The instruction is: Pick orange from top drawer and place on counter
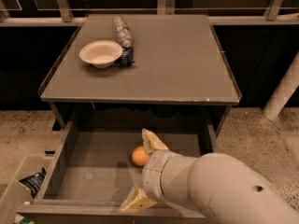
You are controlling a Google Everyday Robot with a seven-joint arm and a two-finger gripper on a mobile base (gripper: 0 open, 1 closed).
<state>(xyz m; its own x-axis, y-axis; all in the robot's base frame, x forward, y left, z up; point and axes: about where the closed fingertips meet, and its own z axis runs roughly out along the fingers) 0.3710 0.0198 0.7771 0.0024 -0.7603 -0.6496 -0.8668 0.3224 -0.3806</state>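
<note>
No word, brand or number can be read anywhere. The bottle (121, 31) lying on the bench (182, 69) has a dark label (126, 57) whose print is illegible. The dark packet (32, 183) in the bin (11, 197) shows only pale marks. The tool (136, 171) hangs in the top drawer (88, 176), fingers spread, beside the orange (138, 156).
</note>
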